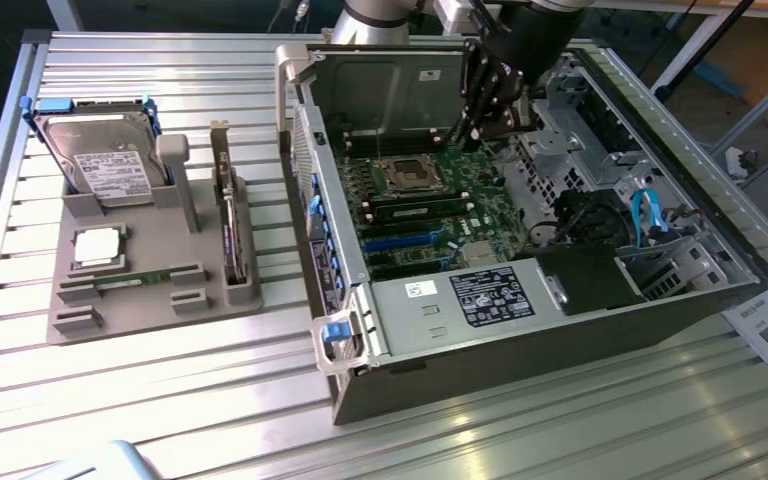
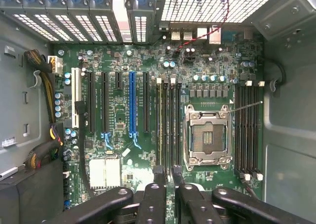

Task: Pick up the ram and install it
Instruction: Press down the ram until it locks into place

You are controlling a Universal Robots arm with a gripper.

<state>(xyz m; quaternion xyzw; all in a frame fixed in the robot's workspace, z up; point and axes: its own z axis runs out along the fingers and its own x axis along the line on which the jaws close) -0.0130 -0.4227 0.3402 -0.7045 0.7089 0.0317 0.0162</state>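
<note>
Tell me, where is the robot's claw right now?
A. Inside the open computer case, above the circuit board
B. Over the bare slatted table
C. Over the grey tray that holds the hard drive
A: the claw hangs inside the open computer case, above the green circuit board, well apart from the grey tray on the exterior view's left.

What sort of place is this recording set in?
Probably a robotics lab bench set up for PC assembly: an open desktop computer case lies on a slatted aluminium table, beside a grey fixture holding a hard drive and other parts.
</note>
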